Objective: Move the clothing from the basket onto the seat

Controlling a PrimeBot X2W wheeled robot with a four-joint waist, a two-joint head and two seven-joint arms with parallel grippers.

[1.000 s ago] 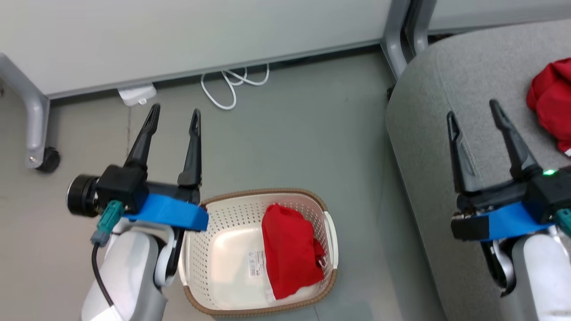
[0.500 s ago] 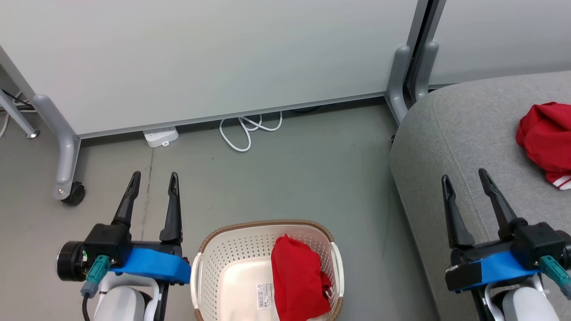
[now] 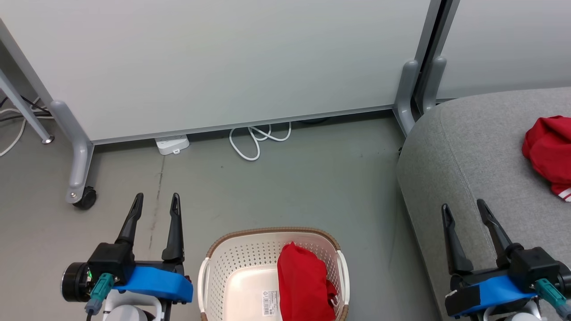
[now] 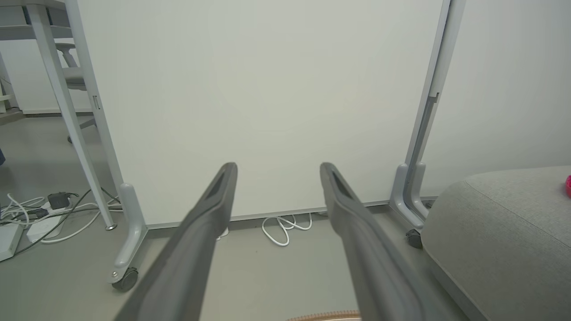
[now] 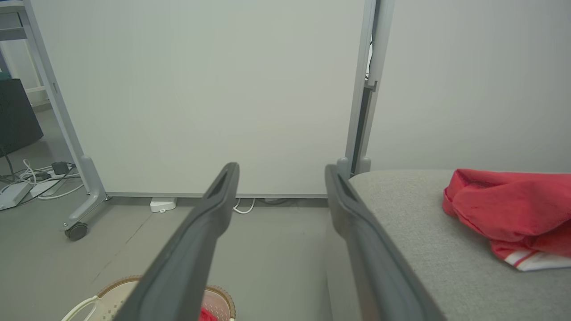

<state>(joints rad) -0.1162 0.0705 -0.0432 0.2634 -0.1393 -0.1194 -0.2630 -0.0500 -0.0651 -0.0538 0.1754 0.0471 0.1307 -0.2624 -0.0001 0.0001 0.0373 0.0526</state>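
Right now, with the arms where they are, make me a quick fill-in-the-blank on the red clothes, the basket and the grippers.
1. The basket holds ____ red garment.
2. The other garment lies ____ the seat.
3. The left gripper and right gripper are both ____ and empty.
Missing words: one; on; open.

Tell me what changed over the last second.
The head camera tilted up, so the whole scene slid down. The left pincer and right pincer drew back, both open and empty. Unmoved: one red garment in the basket, the other garment on the seat.
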